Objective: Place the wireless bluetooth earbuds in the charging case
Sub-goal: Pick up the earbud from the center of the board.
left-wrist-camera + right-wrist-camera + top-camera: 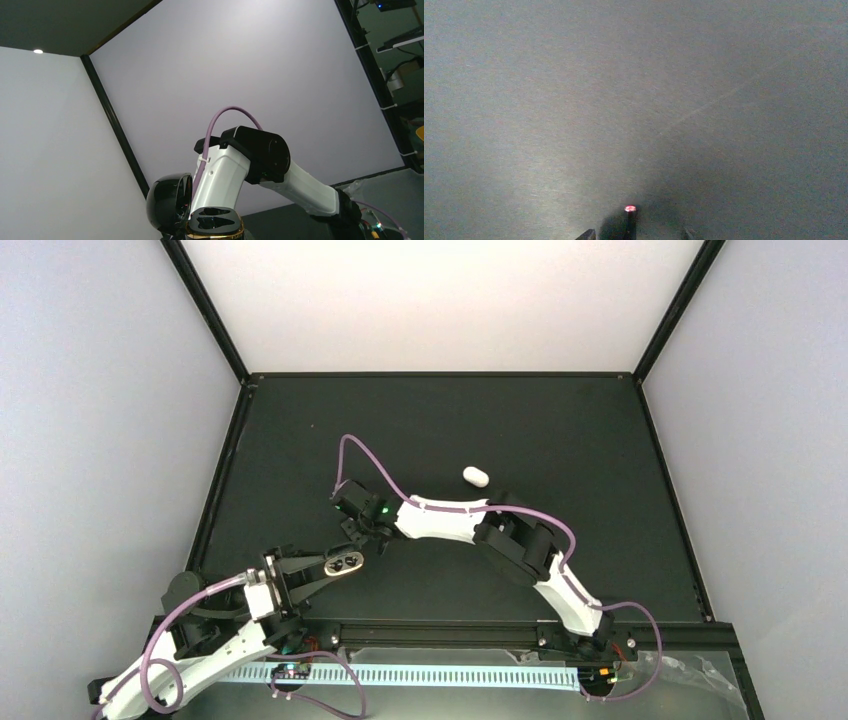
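Left gripper (337,563) clenched on the case (347,561), oval face and two dark sockets turned upward, apparently offered as a steady target for the other arm. Wrist camera tipped toward the walls (90,440) rather than the mat (560,430), suggesting a raised, tilted hold. Right gripper (358,538) just beyond the case, near but apart from it, tips angled down at the mat. Only two finger corners showing at the bottom edge of its wrist view, so cannot tell whether clamped or released. Between those corners, a small dark bud (629,216) with a red light, pinched or standing on the mat, cannot tell which. No second bud found in any view. Judged as the approach before the first insertion, with alignment over a socket the delicate part. Tight quarters on the near left: case close to the front rail (450,630) and the left edge, both arms crowding one spot. Broad mat beyond and to the right, bearing only a white oval (475,476), unidentified, well apart from both grippers.
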You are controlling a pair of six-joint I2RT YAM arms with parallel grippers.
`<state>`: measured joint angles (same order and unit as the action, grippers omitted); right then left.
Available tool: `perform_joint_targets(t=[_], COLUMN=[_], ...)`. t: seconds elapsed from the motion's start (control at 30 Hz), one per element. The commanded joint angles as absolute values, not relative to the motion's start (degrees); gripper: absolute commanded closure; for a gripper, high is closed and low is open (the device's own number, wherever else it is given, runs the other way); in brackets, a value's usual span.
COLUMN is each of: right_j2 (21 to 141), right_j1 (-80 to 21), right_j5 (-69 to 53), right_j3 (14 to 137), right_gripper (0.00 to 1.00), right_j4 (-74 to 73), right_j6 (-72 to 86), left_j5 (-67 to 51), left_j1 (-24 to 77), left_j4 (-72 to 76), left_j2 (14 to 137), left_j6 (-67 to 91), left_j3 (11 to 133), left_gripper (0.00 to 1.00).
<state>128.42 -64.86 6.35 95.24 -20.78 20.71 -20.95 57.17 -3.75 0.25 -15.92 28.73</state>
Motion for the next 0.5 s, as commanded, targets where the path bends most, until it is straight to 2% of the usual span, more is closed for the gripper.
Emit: perform_joint_targets(t=[0.0, 0.23, 0.47], right_j2=[129.5, 126.9, 119.4], right_j1=[-64.9, -64.6, -60.0], right_j5=[12.7, 15.5, 15.1], right_j3=[95.9, 90.3, 79.2], right_gripper=[0.57, 0.56, 0.55], right_j4=[-25.0, -24.1, -20.1], right_j6=[19.5, 19.6, 21.3], left_j5=[-19.8, -20.3, -20.2], left_j1=[57.0, 57.0, 57.0], left_j4=[-5.4, -3.9, -3.6], left_j2=[-8.1, -8.0, -8.0], left_j6=[-16.5, -16.3, -16.5], left_j3=[30.1, 29.5, 29.3], left_gripper=[0.98, 0.98, 0.98])
